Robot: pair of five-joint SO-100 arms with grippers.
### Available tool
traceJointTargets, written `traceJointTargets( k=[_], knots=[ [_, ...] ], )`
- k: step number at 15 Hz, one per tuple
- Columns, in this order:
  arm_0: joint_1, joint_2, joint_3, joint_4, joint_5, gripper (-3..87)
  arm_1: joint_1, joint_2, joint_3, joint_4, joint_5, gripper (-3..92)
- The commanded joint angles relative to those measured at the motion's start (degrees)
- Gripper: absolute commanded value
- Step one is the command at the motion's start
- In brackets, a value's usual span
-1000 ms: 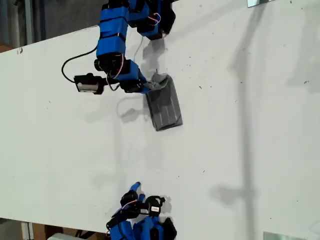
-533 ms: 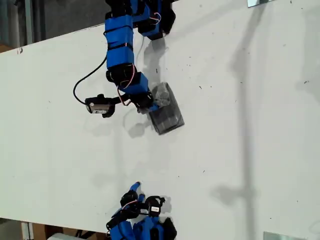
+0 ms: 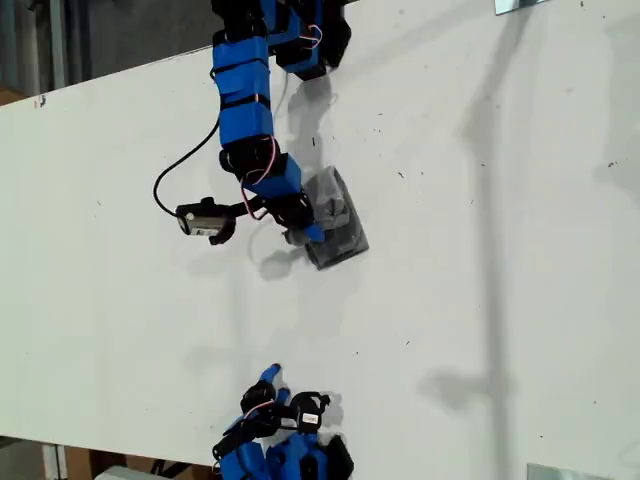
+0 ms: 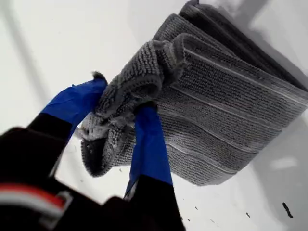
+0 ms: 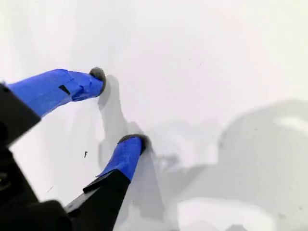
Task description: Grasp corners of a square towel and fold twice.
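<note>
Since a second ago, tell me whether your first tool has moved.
Yes. My first tool, shut on the towel, has travelled down the exterior view along the towel, away from the arm's base at that view's top edge.

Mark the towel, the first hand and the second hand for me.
towel [image 4: 226, 120], first wrist view, striped upper face of the folded cloth.
first hand [image 4: 120, 108], first wrist view, between fingertips, on bunched cloth.
second hand [image 5: 118, 108], second wrist view, gap between open fingertips.
</note>
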Motion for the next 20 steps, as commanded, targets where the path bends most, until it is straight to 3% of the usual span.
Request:
traceJointTargets(
  k=[1,8,12,15,17,18,20],
  knots=[
    [-0.7,0.6,-0.3,-0.4,-0.4,22.2,-0.8,1.8,-3.3,-0.8,-0.7,18.3],
    [-0.7,0.6,-0.3,-0.4,-0.4,22.2,1.5,10.5,0.9,2.3,-1.1,18.4],
    [-0.7,0.6,-0.2,-0.4,-0.3,22.2,6.4,23.6,27.8,0.0,8.4,18.1],
    [-0.7,0.6,-0.2,-0.4,-0.3,22.2,4.7,50.4,49.7,-0.6,23.6,17.9],
    [-0.6,0.7,-0.2,-0.4,-0.3,22.2,0.5,81.2,70.4,-5.2,28.8,17.6],
    [-0.6,0.7,-0.2,-0.4,-0.3,22.1,-1.0,95.1,77.1,-2.5,30.0,17.1],
    [-0.6,0.8,-0.2,-0.4,-0.3,22.0,-2.5,101.3,78.9,2.4,31.7,16.9]
  ],
)
